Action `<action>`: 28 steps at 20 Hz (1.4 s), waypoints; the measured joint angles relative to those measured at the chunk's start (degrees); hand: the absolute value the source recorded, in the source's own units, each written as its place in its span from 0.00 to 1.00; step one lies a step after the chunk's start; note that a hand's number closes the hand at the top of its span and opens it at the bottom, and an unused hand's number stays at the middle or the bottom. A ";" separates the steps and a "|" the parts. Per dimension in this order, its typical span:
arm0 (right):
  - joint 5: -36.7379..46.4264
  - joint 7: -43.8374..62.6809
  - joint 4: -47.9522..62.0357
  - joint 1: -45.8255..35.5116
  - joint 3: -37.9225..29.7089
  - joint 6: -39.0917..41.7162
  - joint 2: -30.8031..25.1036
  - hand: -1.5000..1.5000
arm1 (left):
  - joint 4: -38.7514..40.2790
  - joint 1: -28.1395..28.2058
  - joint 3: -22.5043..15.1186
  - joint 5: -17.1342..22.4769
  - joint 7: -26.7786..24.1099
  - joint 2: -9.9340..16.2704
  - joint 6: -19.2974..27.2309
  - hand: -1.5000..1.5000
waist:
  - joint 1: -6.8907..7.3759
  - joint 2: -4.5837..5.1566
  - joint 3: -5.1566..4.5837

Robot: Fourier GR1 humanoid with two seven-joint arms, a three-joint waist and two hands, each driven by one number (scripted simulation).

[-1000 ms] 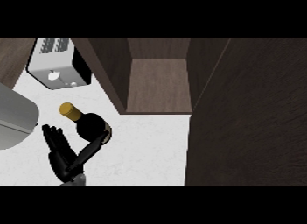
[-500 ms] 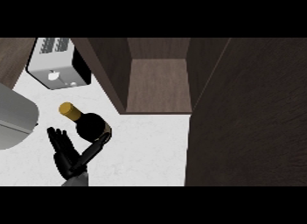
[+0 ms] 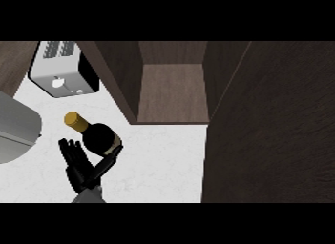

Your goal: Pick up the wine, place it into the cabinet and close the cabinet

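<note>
The left hand (image 3: 82,164) is reaching with fingers (image 3: 69,151) straight beside the wine (image 3: 96,134), which is standing ungrasped on the table (image 3: 162,162), leaving pickup, placement in the open cabinet (image 3: 171,93) beyond, and closing undone.

toaster (image 3: 63,75) behind wine (image 3: 96,134) | cabinet (image 3: 171,93) right of both

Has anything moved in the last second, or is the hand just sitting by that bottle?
The black left hand has slid slightly toward the view's right edge, fingers straight beside the dark wine bottle with the gold cap, not gripping it. The bottle, the silver toaster and the open dark wooden cabinet look unmoved.
</note>
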 measured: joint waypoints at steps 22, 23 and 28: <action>1.91 -0.48 0.47 0.37 1.56 0.14 0.74 0.00 | 9.75 -3.65 -8.97 -8.38 1.34 4.39 -19.50 1.00 | -0.19 -0.61 0.69; 1.89 -0.65 0.82 0.20 1.05 0.12 0.60 0.00 | 9.04 -2.97 -10.92 -9.84 2.25 5.19 -21.88 1.00 | -0.06 -0.63 0.65; 1.41 -0.38 1.59 -0.33 0.16 0.14 0.22 0.00 | 4.48 1.51 -15.64 -13.18 3.96 9.12 -31.15 1.00 | 0.23 -0.64 0.41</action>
